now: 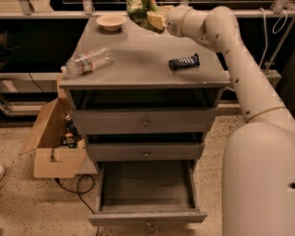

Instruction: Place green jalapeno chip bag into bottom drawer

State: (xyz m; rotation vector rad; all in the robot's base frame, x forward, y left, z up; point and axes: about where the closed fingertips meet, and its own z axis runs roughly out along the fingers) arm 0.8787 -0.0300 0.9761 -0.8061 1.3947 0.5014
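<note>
The green jalapeno chip bag [138, 11] hangs at the top edge of the camera view, lifted above the back of the cabinet top. My gripper [154, 17] is shut on it, its tan fingers at the bag's right side. The white arm reaches in from the right. The bottom drawer [146, 215] is pulled open below, its deep tray bare inside, knob at the front edge.
A clear plastic bottle [87, 60] lies on the cabinet top [138, 60] at left, a dark navy wrapped bar [184, 61] at right, a small bowl [111, 21] at the back. The two upper drawers [145, 122] are closed. An open cardboard box [53, 143] stands left of the cabinet.
</note>
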